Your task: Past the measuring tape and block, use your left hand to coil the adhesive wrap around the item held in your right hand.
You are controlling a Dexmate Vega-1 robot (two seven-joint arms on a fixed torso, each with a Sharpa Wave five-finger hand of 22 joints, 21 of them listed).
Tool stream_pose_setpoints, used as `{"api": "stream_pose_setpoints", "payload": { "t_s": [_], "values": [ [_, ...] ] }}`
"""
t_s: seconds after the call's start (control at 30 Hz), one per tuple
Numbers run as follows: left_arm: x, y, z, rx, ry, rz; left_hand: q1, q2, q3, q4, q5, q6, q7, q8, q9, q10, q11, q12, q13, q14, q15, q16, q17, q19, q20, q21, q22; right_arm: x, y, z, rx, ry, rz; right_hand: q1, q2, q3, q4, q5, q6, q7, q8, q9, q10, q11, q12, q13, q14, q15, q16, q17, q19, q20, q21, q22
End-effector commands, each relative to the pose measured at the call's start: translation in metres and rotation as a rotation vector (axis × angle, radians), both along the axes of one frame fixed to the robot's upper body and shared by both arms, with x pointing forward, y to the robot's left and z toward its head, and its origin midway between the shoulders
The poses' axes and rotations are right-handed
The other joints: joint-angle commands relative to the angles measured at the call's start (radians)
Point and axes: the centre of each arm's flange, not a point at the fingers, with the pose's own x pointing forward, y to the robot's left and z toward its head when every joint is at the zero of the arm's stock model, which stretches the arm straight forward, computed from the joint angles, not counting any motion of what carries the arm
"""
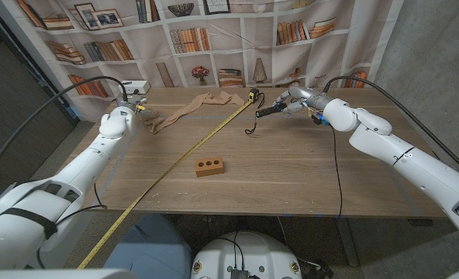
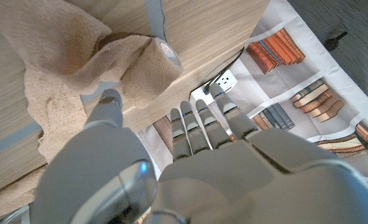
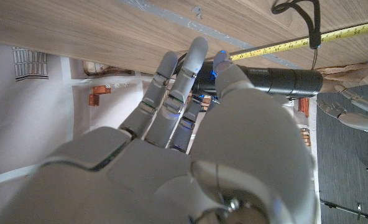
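Observation:
The tan adhesive wrap lies unrolled across the far side of the table, past the yellow measuring tape and the brick-coloured block. Its roll sits just ahead of my left hand, whose fingers reach out straight. The thumb is right by the roll, and contact is unclear. My right hand grips a black cylinder above the far table, thumb over the black cylinder. A black strap loop hangs from it.
The tape's case sits at the far end of the blade, close to the black cylinder. A white box stands at the table's far left edge. A black cable hangs from my right arm. A bookshelf backdrop stands behind the table.

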Motion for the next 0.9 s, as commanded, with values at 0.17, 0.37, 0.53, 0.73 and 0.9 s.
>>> {"api": "stream_pose_setpoints", "payload": {
  "t_s": [0.17,0.37,0.53,0.73,0.9],
  "values": [
    [0.009,-0.001,0.0,0.003,0.005,0.0,0.017,0.0,0.002,-0.003,-0.003,-0.011,0.0,-0.004,0.003,0.0,-0.003,-0.004,0.006,-0.001,-0.002,0.002,0.002,0.006,0.001,0.005,0.005,0.005,-0.002,0.001,0.004,0.004,-0.001,0.001,0.007,0.042,0.034,0.007,0.08,0.073,0.009,0.003,0.317,-0.02,0.012,0.118,0.001,-0.026,-0.002,0.003,-0.004,-0.072,0.007,-0.001],
    [0.013,0.001,-0.004,-0.012,0.01,-0.001,0.019,0.002,0.001,-0.002,-0.003,-0.011,-0.001,-0.004,0.003,-0.001,-0.005,-0.006,0.007,-0.003,-0.002,0.002,0.003,0.001,0.003,0.003,0.006,0.006,0.0,0.003,0.0,0.006,-0.006,0.001,0.007,0.042,0.034,0.007,0.081,0.075,0.009,0.003,0.319,-0.02,0.012,0.119,0.004,-0.026,-0.003,0.003,-0.004,-0.072,0.009,-0.001],
    [0.017,0.002,-0.006,-0.013,0.017,-0.001,0.021,0.004,0.0,-0.002,-0.004,-0.011,0.0,-0.004,0.003,0.002,-0.006,-0.005,0.008,-0.003,-0.004,0.002,0.003,-0.001,0.004,0.003,0.006,0.008,0.002,0.004,-0.001,0.006,-0.004,0.0,0.007,0.042,0.035,0.006,0.082,0.073,0.009,0.003,0.316,-0.019,0.011,0.121,0.003,-0.026,-0.005,0.003,-0.005,-0.072,0.011,-0.002],
    [0.02,0.004,-0.006,-0.018,0.018,-0.001,0.022,0.005,-0.002,-0.001,-0.004,-0.011,-0.001,-0.004,0.003,0.001,-0.005,-0.007,0.009,-0.003,-0.004,0.003,0.003,0.0,0.003,0.003,0.007,0.008,0.004,0.003,-0.003,0.007,-0.007,0.0,0.008,0.042,0.035,0.006,0.082,0.073,0.009,0.003,0.319,-0.02,0.01,0.12,0.003,-0.026,-0.008,0.001,-0.007,-0.073,0.012,-0.002],
    [0.021,0.006,-0.008,-0.02,0.024,0.0,0.025,0.006,-0.002,-0.001,-0.004,-0.011,-0.001,-0.004,0.003,0.001,-0.001,-0.007,0.01,-0.002,-0.003,0.003,0.003,0.0,0.005,0.003,0.007,0.009,0.006,0.004,-0.003,0.006,-0.009,0.0,0.007,0.042,0.035,0.006,0.081,0.073,0.008,0.003,0.317,-0.02,0.008,0.121,0.004,-0.026,-0.008,0.002,-0.007,-0.073,0.014,-0.002]
  ]
}}
